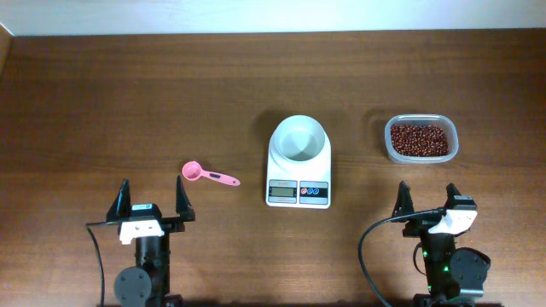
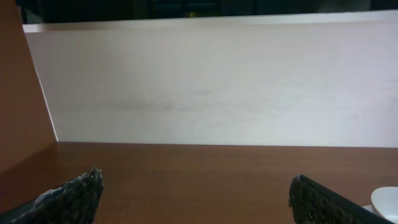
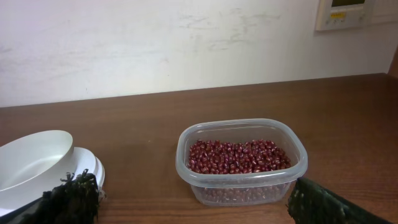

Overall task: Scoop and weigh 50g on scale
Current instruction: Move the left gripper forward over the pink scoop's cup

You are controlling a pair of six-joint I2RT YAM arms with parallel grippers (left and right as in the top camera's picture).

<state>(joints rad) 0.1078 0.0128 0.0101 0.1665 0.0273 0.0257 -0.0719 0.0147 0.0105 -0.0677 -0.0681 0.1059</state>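
Observation:
The white scale (image 1: 298, 189) sits mid-table with a round white bowl (image 1: 299, 140) on top; the bowl's edge (image 3: 31, 165) also shows at the left of the right wrist view. A pink scoop (image 1: 208, 175) lies on the wood left of the scale. At the right stands a clear tub of red beans (image 1: 420, 139), seen close in the right wrist view (image 3: 239, 157). My left gripper (image 1: 152, 203) is open near the front edge, below and left of the scoop, its fingertips (image 2: 81, 193) wide apart. My right gripper (image 1: 427, 199) is open in front of the tub, empty.
A pale wall (image 2: 211, 81) rises beyond the table's far edge, with a white wall panel (image 3: 345, 12) at upper right. Brown tabletop (image 1: 111, 102) stretches left of the scale.

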